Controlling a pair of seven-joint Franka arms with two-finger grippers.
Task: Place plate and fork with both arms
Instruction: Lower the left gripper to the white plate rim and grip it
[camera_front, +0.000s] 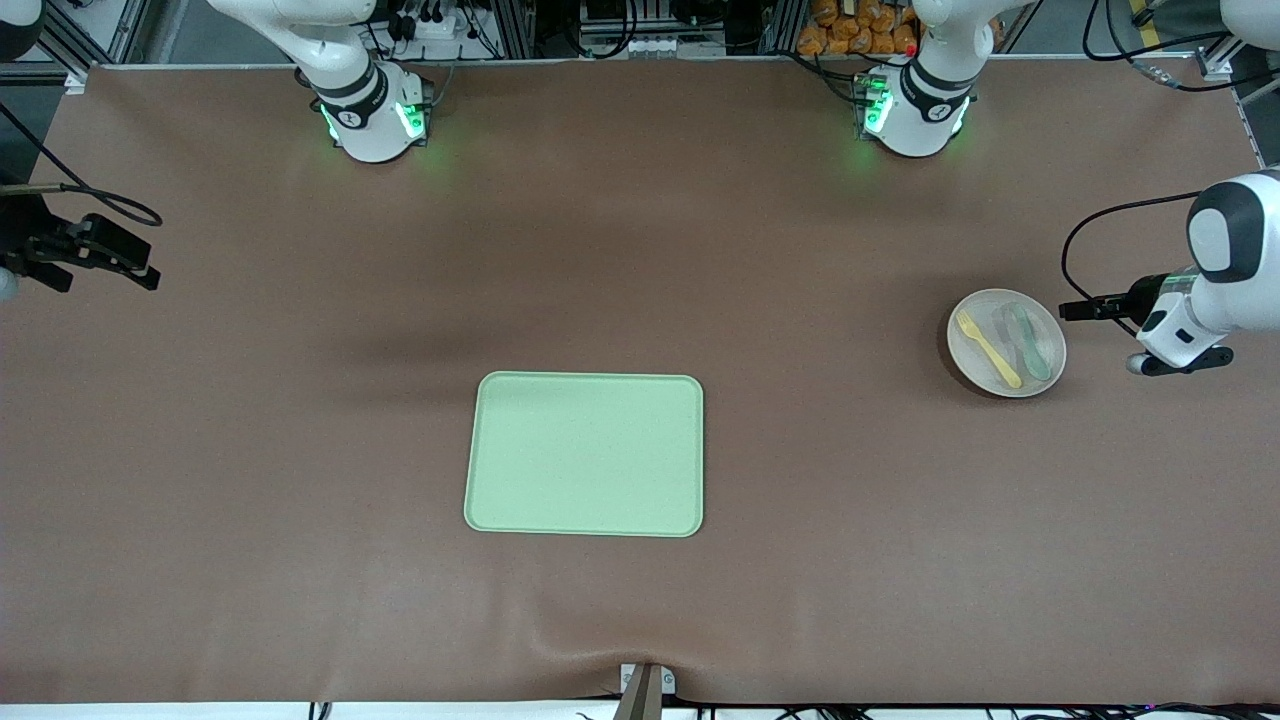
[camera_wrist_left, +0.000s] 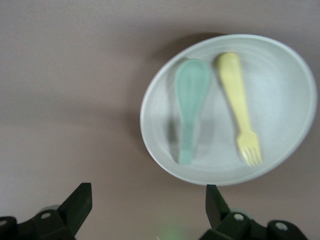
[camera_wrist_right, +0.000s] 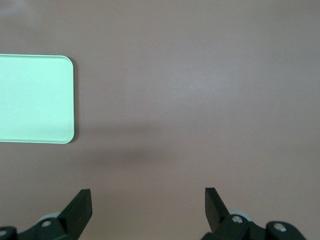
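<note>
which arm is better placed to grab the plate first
Left. Its open tool hangs beside the plate holding the fork; the right tool, also open, waits at the right arm's end.

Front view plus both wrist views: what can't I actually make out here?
- Left pincer: in the left wrist view only the open tips show; the bottom edge cuts off the rest.
- Right pincer: same cut in the right wrist view.
- Tray: cropped by the right wrist view's edge.
- Fork and spoon on the plate: too small in the front view to see prongs.
</note>
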